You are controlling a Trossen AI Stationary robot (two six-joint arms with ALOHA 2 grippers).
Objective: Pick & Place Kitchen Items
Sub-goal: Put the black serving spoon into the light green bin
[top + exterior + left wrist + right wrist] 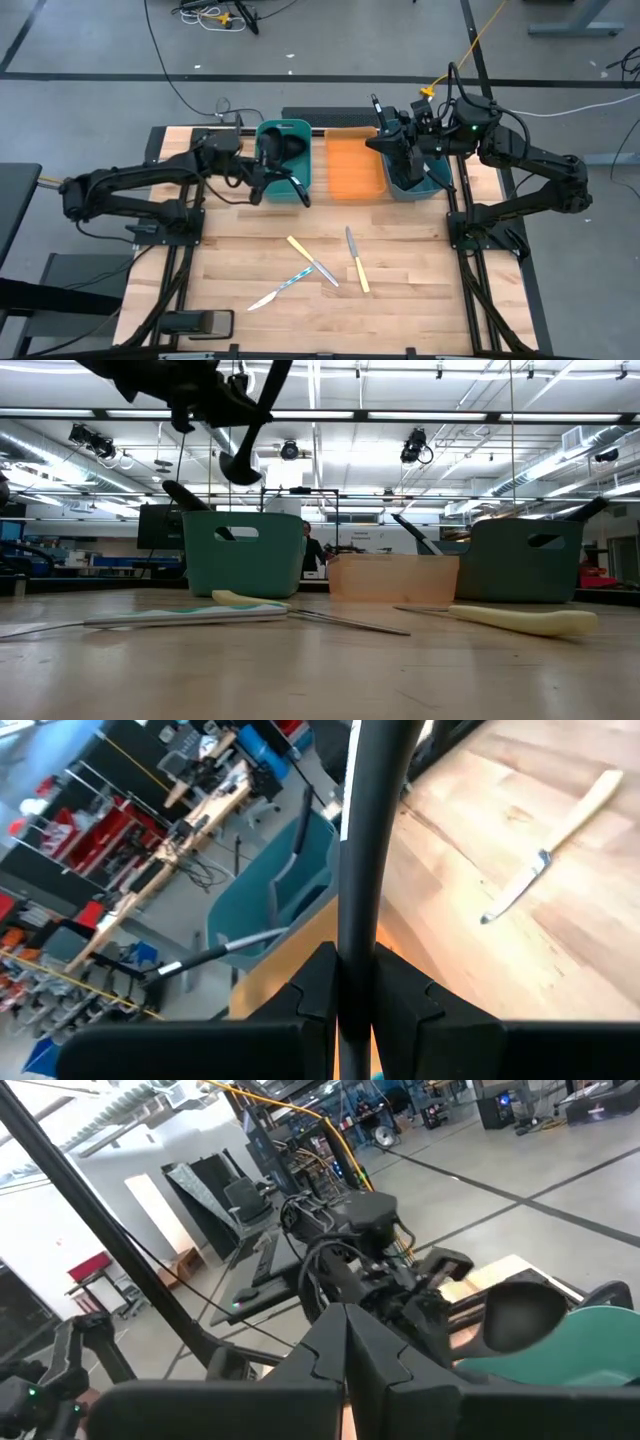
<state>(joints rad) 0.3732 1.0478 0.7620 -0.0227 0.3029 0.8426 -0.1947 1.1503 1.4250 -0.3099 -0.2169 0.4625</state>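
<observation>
My left gripper (262, 182) hangs over the left teal bin (300, 128) and is shut on a black ladle (240, 468), whose bowl (520, 1315) hangs above the bin's rim. My right gripper (385, 140) is shut on nothing, high over the gap between the orange tray (355, 165) and the right teal bin (420, 185). Three knives lie flat on the table's middle. Two have pale yellow handles (300, 247) (359, 273) and one has a light-blue handle (292, 281). Black utensil handles stick up out of both bins (175, 491) (412, 531). My left gripper pinches the ladle's slim black handle (352, 955) between its two fingers (310, 990), which lie across it. In the low view the hold is not far above the bowl, and the long free end (278, 380) rises tilted above the gripper. The ladle is clear of the bin.
The two bins and the orange tray stand in a row along the table's far edge. The wooden table (400, 310) shows bare wood around the knives, toward its near edge. A dark flat object (205, 323) lies at the near left corner.
</observation>
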